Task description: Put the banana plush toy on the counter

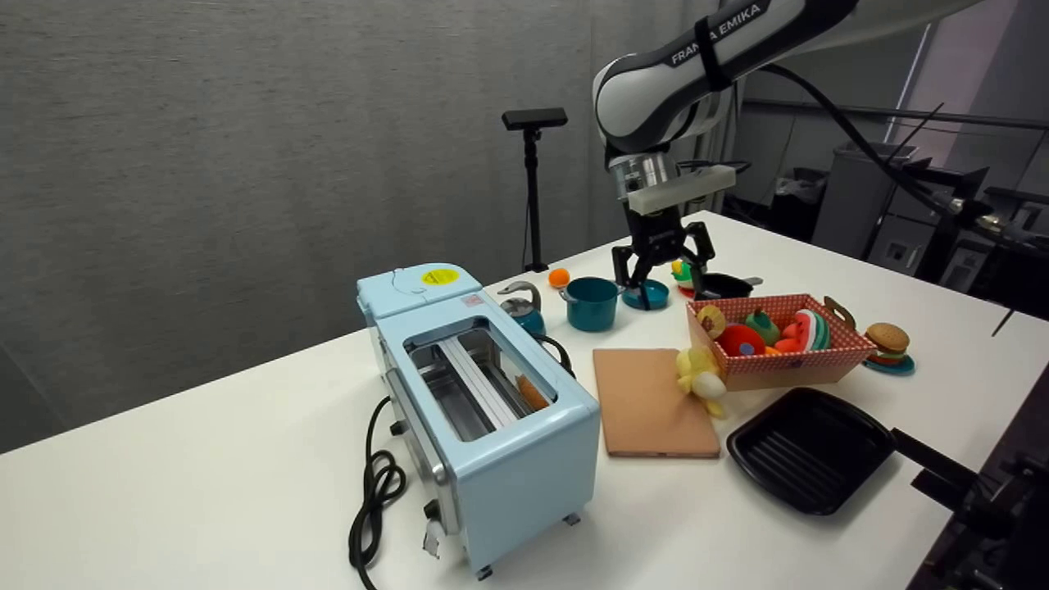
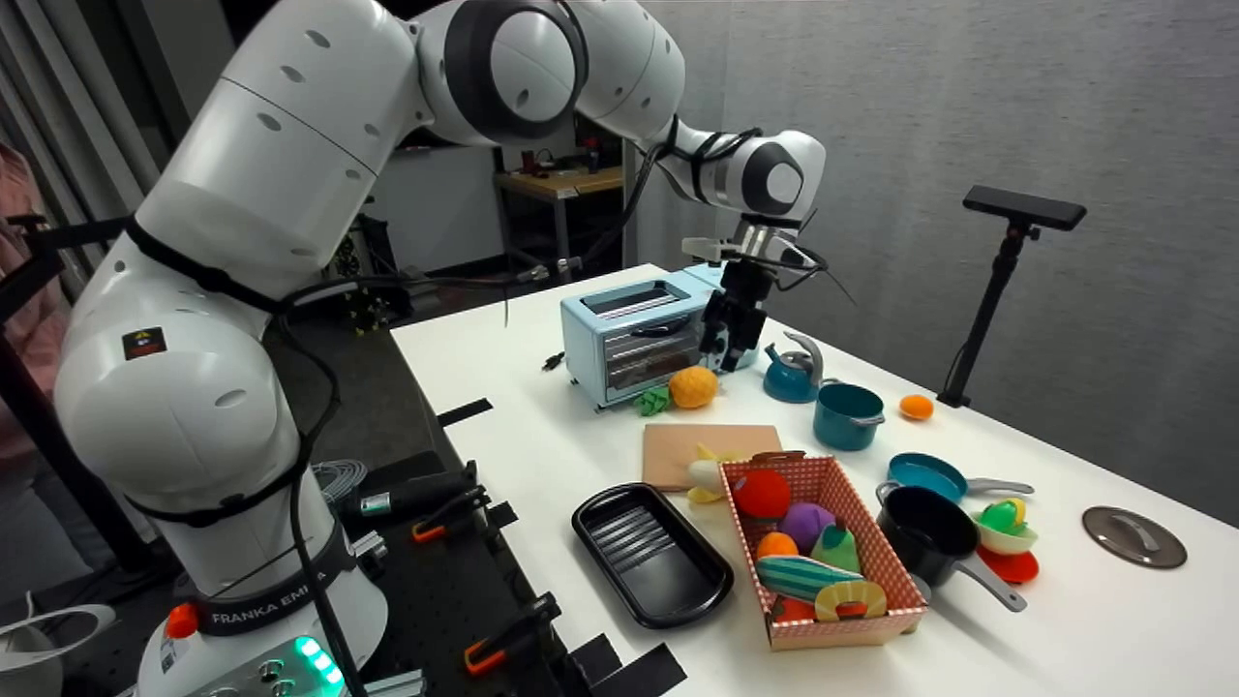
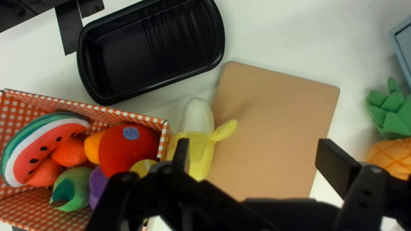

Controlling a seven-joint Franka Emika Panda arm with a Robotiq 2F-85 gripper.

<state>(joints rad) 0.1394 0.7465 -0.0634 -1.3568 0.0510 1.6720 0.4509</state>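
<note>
The banana plush toy (image 3: 202, 147), yellow with a pale tip, lies beside the checked basket and overlaps the edge of the wooden board in the wrist view. It also shows in both exterior views (image 1: 699, 374) (image 2: 706, 476). The counter is the white tabletop (image 1: 246, 475) under everything; it also shows in the wrist view (image 3: 289, 38). My gripper (image 3: 253, 144) is open and empty. Its left finger covers part of the toy in the wrist view. In both exterior views the gripper (image 1: 670, 297) (image 2: 721, 350) hangs above the counter.
The wooden board (image 3: 273, 128) lies between the basket (image 2: 842, 484) of toy foods and the blue toaster oven (image 1: 524, 475). A black tray (image 3: 128, 54) is close to the toy. A pineapple toy (image 2: 693, 387), pots and a kettle (image 2: 792, 378) stand around.
</note>
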